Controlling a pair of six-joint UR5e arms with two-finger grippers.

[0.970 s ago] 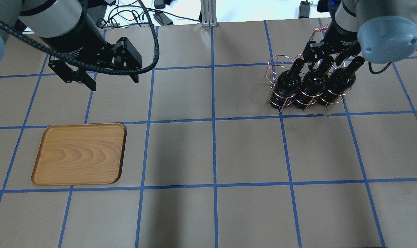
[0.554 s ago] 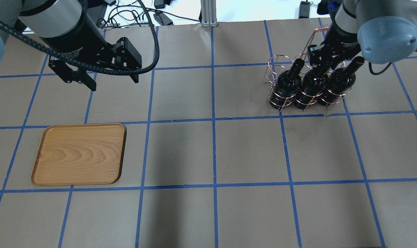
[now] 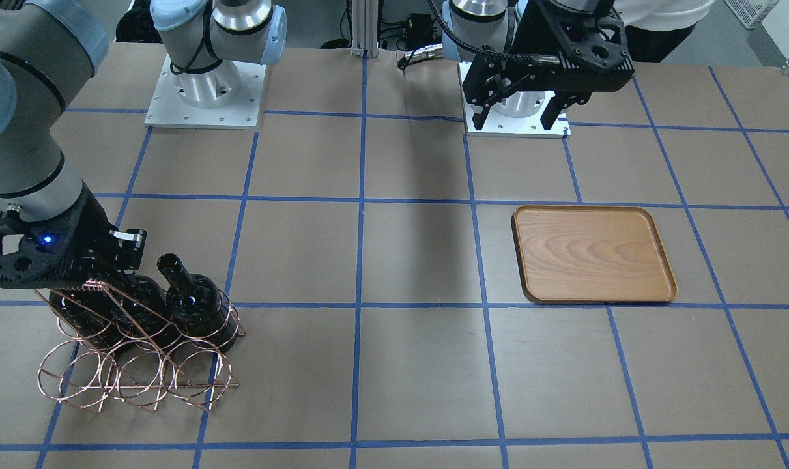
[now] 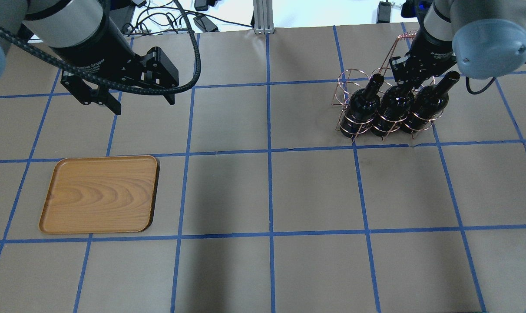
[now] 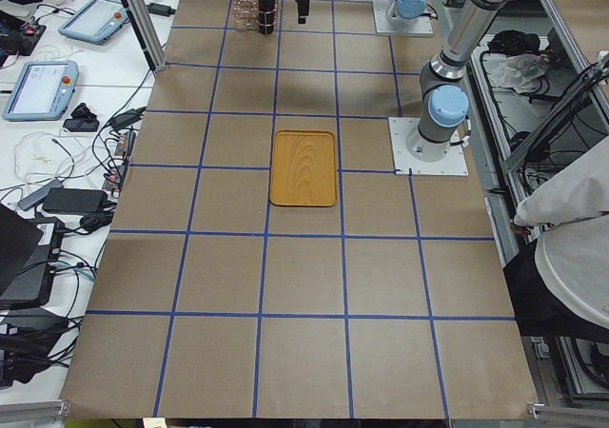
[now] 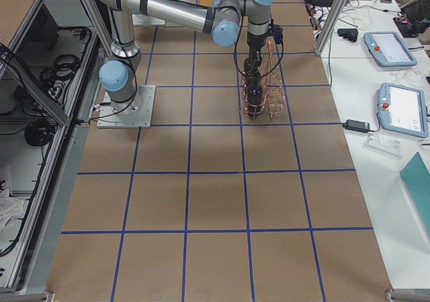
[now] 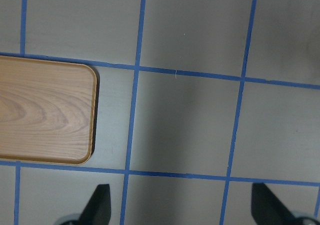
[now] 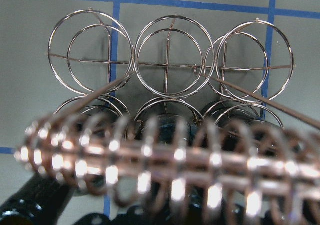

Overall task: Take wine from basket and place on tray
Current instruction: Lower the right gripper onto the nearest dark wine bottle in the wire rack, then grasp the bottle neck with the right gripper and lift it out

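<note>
Three dark wine bottles stand tilted in the copper wire basket (image 4: pixel 352 69) at the far right: left (image 4: pixel 360 104), middle (image 4: pixel 391 106) and right (image 4: pixel 425 102). My right gripper (image 4: pixel 410 77) is down over the middle bottle, its fingers closed on the neck and hiding it. In the front-facing view the right gripper (image 3: pixel 124 264) covers two bottles; only one bottle (image 3: pixel 195 306) shows its neck. The wooden tray (image 4: pixel 100 195) lies empty at the near left. My left gripper (image 4: pixel 142 104) hangs open and empty above the table, beyond the tray.
The basket's coiled handle (image 8: pixel 150 160) fills the right wrist view, with empty rings behind it. The left wrist view shows the tray's corner (image 7: pixel 45 115) and bare brown paper with blue tape lines. Cables and a metal post (image 4: pixel 263 17) are at the table's far edge.
My right gripper's fingers have closed in from wide open onto the middle bottle's neck. The left arm, the tray and the basket have not moved.
</note>
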